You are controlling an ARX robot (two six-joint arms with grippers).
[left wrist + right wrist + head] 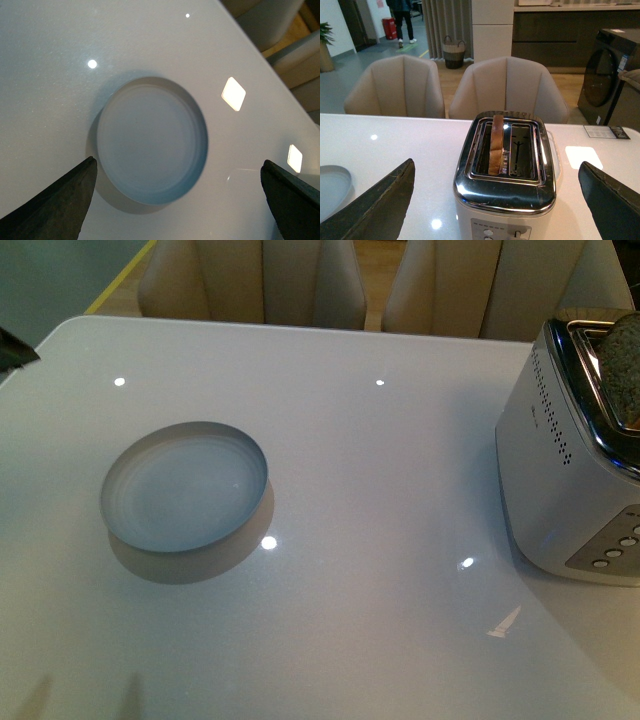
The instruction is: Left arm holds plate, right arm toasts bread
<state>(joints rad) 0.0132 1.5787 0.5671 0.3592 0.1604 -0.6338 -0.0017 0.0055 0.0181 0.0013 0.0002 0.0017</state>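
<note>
The pale blue-grey plate [185, 487] lies empty on the white table [380, 470], left of centre. In the left wrist view the plate [150, 142] lies below and ahead of my open left gripper [177, 200], whose dark fingers [60, 200] stand wide apart above the table. A bread slice [496, 145] stands upright in one slot of the silver toaster [507, 175]; it also shows in the front view [622, 370]. My right gripper [495, 200] is open and empty, above and in front of the toaster. A dark tip of the left arm [15, 348] shows at the far left edge.
The toaster [575, 460] stands at the table's right edge with buttons on its front. Beige chairs [250, 280] stand behind the table's far edge. The toaster's second slot [520, 150] is empty.
</note>
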